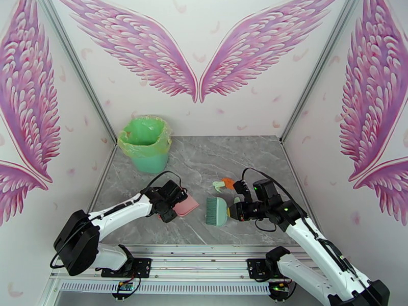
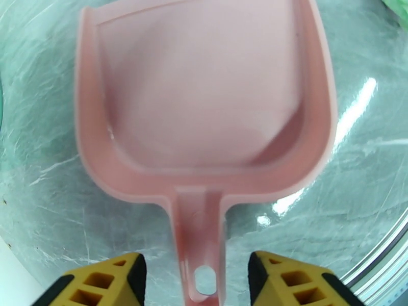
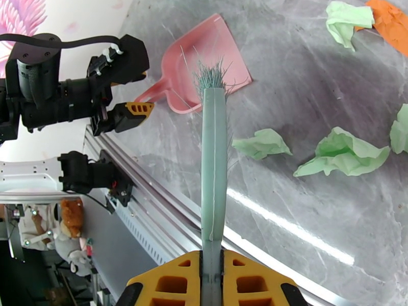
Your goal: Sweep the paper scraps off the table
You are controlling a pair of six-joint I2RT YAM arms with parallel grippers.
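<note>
**Dustpan loose between open fingers, brush clamped, scraps lying right of centre**

Closest to me, both arms rise from the metal rail (image 1: 204, 253) along the near edge of the table (image 1: 255, 159). The left gripper (image 2: 198, 261) has its jaws spread on either side of the handle of the pink dustpan (image 2: 204, 98). There is a clear gap between each yellow finger (image 2: 109, 281) and the handle, so it grips nothing. The dustpan lies flat on the grey marble top, left of centre, with its mouth turned away from that gripper and towards the right.

The right gripper (image 3: 211, 258) is clenched tight on the handle of the teal brush (image 3: 213, 164). The brush reaches out leftwards, and its bristles end just beside the dustpan's mouth. I cannot tell whether the bristles touch the tabletop.

A little further in, the paper scraps (image 3: 341, 156) lie on the table right of centre, on the far side of the brush. Two pale green bits sit close beside the handle. A third pale green bit shows at the frame edge of the right wrist view. Beyond these, another pale green scrap and an orange one lie together, all apart from the dustpan.

At the far left corner stands a green bin (image 1: 148, 149) with a yellow-green liner, well apart from the scraps. Behind it the wall (image 1: 199, 113) is painted with pink wings.
</note>
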